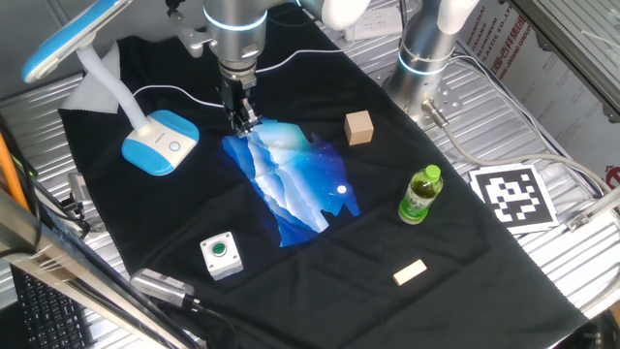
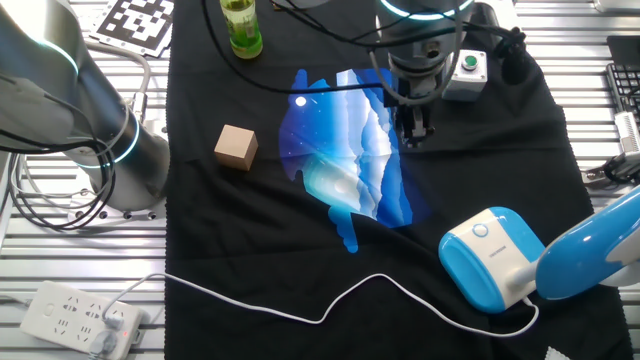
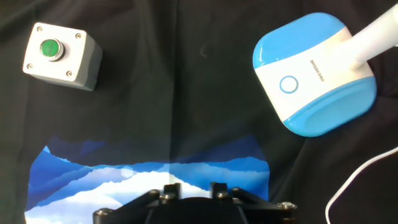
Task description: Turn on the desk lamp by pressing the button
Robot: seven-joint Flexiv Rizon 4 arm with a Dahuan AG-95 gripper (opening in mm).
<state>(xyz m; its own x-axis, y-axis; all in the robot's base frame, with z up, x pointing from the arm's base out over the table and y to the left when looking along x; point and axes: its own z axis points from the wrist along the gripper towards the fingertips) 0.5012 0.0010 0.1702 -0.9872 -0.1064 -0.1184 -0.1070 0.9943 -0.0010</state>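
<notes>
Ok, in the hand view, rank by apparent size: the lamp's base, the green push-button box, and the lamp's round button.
1. Desk lamp base, clearly largest.
2. Green push-button box, about half as wide.
3. The button, a small ring on the base.
All sit at similar table depth, so the order seems safe.

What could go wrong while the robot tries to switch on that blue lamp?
It might press the wrong button: the green push-button box also sits nearby. The lamp's button is small, so the gripper, now off to the side over the cloth's blue print, could land on the base and just nudge the lamp.
</notes>
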